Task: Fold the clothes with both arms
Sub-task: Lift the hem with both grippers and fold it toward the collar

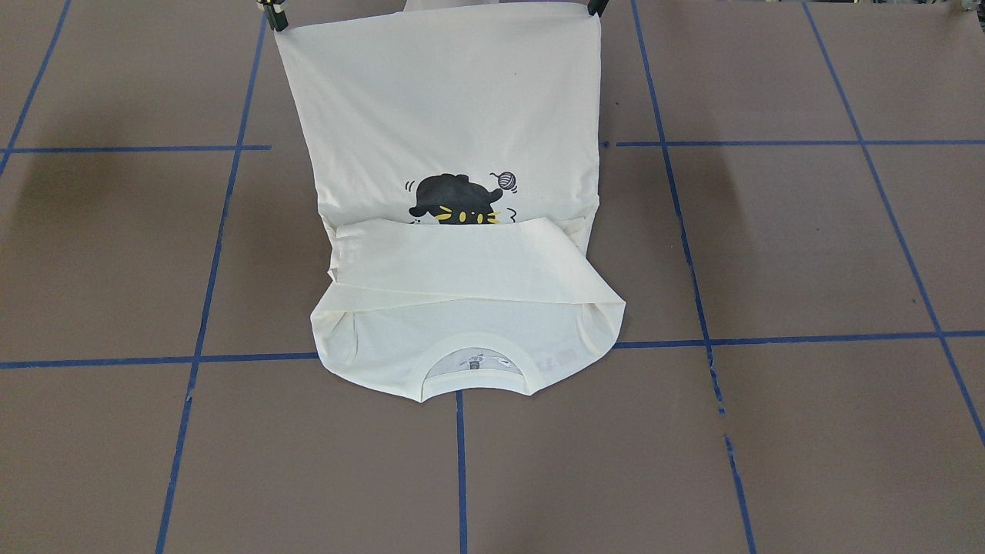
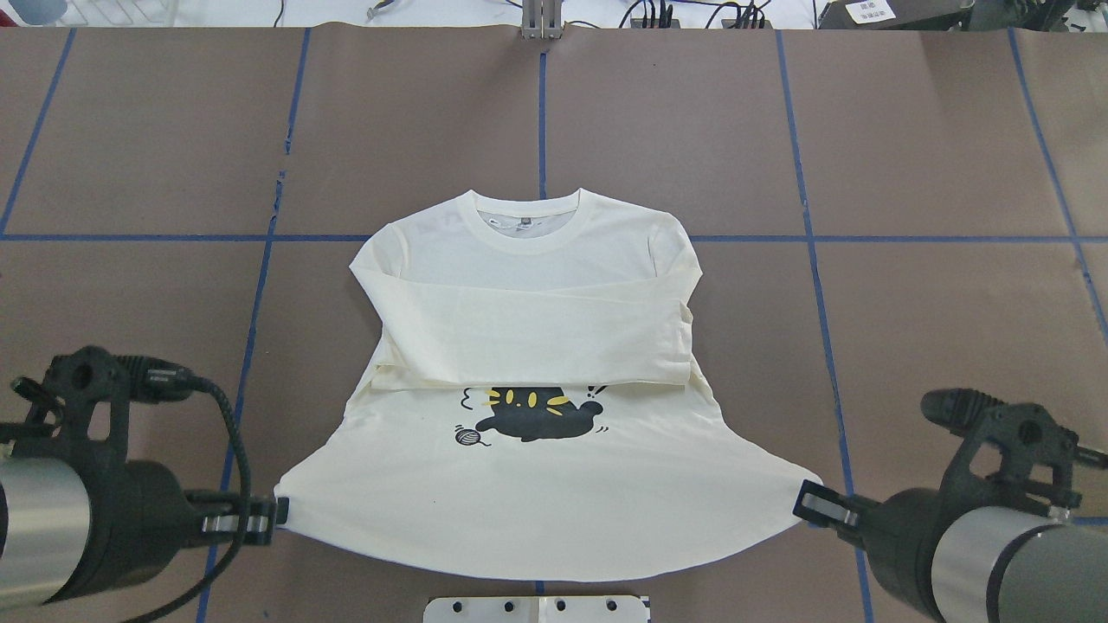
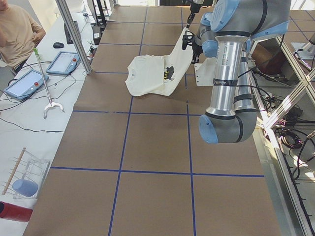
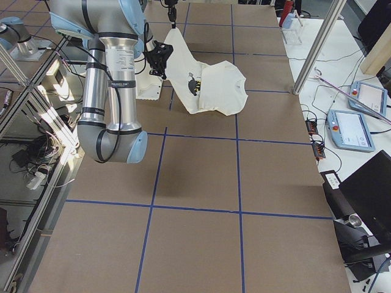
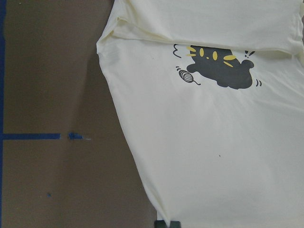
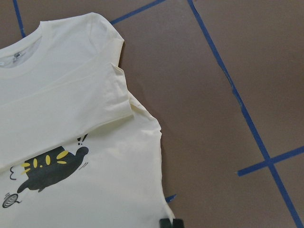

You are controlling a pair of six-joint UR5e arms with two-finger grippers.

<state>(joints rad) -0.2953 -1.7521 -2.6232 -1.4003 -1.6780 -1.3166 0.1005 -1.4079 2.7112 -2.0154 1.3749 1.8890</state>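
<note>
The cream-white shirt [image 2: 554,510] lies print-up on the brown table, collar away from me, with both sleeves folded across the chest above the black cat [image 2: 541,415]. Its hem is lifted off the table and stretched between my grippers. My left gripper [image 2: 275,510] is shut on the hem's left corner and my right gripper [image 2: 803,504] on the right corner. In the front-facing view the shirt [image 1: 446,100] rises to the left gripper [image 1: 596,8] and right gripper [image 1: 275,17]. Cloth covers most of the left wrist view [image 5: 213,142] and about the left half of the right wrist view [image 6: 71,118].
The white pedestal base [image 2: 537,608] sits just below the lifted hem at the table's near edge. Blue tape lines [image 2: 805,238] grid the table. An operator [image 3: 17,32] sits beyond the far side by tablets [image 3: 64,61].
</note>
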